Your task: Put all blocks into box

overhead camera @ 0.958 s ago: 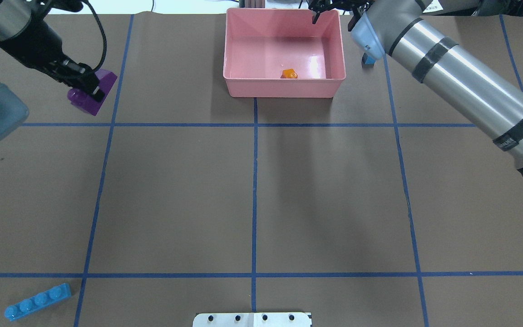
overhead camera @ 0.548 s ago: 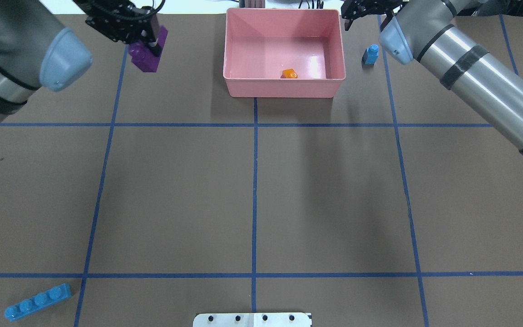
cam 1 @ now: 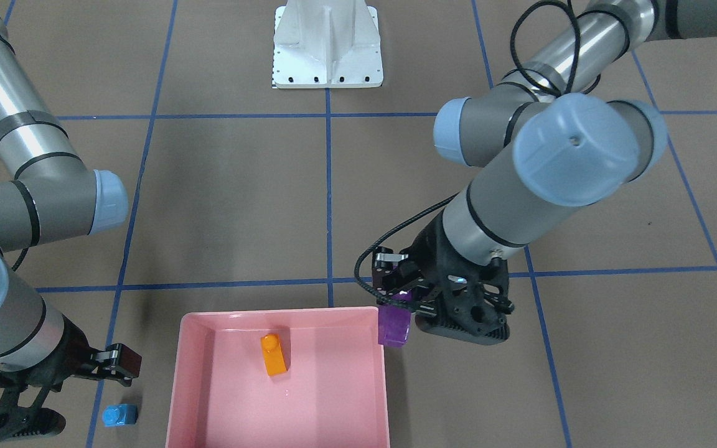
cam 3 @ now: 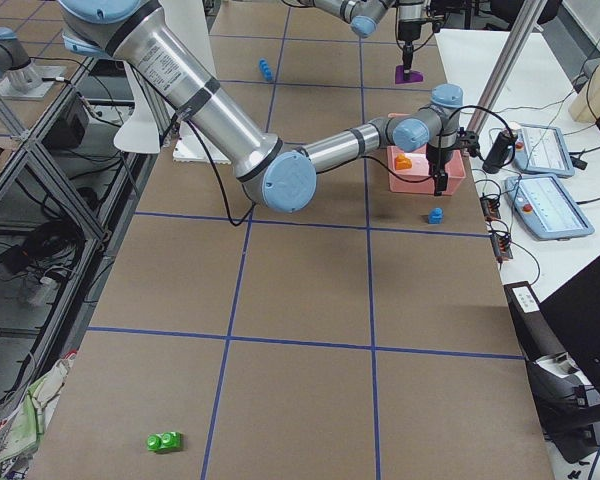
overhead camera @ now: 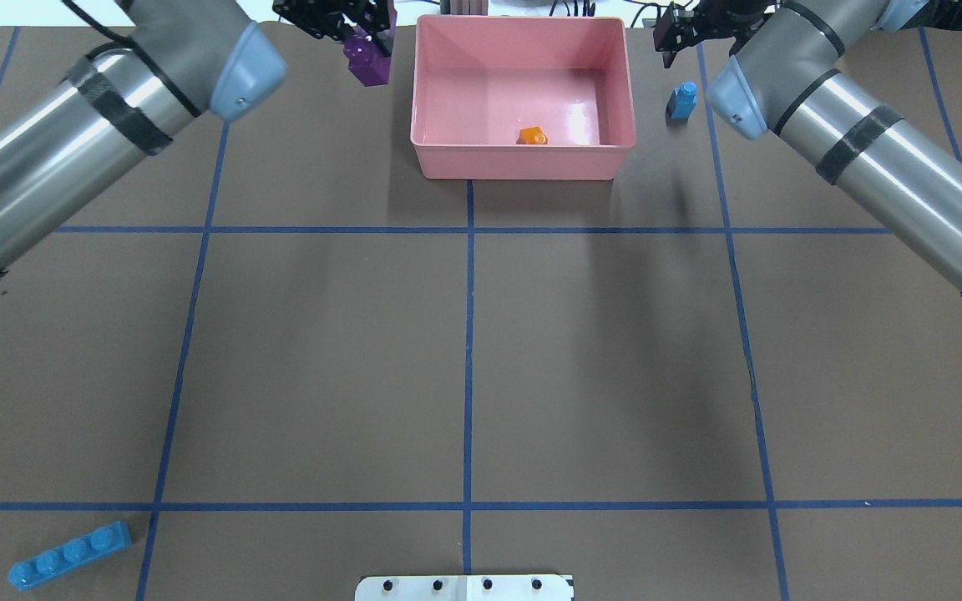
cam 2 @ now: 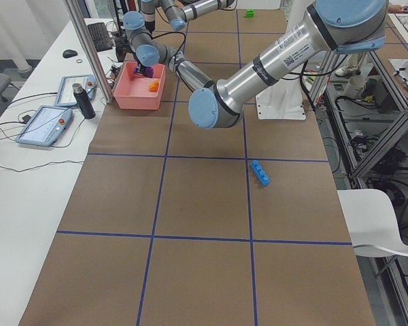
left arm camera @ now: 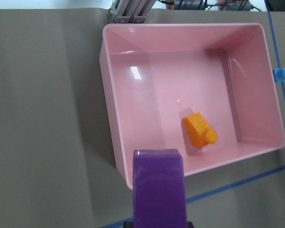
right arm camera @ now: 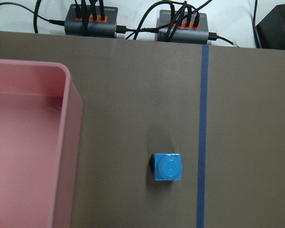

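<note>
Step in hand: delivery of the purple brick [overhead camera: 367,60] to the box [overhead camera: 523,164].
Left tool [cam 1: 396,306]: closed on the purple brick, held raised just outside the box's left wall.
Right tool [cam 1: 19,407]: near the short blue brick [overhead camera: 682,100]; nothing seen in it, and its opening cannot be told.
Box contents: the orange brick [overhead camera: 533,135] only.
Outstanding: the long blue brick [overhead camera: 69,555] and the green brick [cam 3: 165,441], both on the counter [overhead camera: 322,359], well apart from the box.
Next move: probably carry the purple brick sideways past the wall, then release it over the floor of the box.

box [overhead camera: 523,163] mostly open, orange block [overhead camera: 533,135] inside
</note>
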Action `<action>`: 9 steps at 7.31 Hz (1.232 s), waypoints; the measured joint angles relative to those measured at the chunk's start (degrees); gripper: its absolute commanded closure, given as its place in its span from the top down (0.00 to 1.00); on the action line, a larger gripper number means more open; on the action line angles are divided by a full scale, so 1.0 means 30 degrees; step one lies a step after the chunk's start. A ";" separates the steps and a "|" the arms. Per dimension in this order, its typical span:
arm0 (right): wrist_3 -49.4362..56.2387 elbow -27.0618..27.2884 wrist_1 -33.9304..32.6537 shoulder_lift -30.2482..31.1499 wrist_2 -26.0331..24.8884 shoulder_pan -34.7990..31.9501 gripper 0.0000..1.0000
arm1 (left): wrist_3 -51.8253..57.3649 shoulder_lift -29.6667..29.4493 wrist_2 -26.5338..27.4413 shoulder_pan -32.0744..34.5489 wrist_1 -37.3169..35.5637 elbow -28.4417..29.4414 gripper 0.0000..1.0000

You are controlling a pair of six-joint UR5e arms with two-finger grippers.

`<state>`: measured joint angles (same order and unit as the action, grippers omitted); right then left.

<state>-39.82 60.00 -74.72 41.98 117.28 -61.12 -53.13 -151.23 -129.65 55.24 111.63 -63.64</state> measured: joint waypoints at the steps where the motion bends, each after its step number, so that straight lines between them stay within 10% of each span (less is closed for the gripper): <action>1: -0.0026 -0.1171 0.1381 -0.0028 -0.0477 0.0018 1.00 | -0.0419 -0.0693 0.0996 -0.0368 0.0707 0.1184 0.00; 9: -0.0318 -0.7748 0.7979 -0.1826 -0.1518 0.0940 0.99 | -0.1963 -0.2529 0.7433 -0.2843 0.4276 0.5850 0.00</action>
<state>-40.78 36.76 -50.79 36.51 112.73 -58.30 -59.02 -158.81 -107.35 46.71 124.46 -46.09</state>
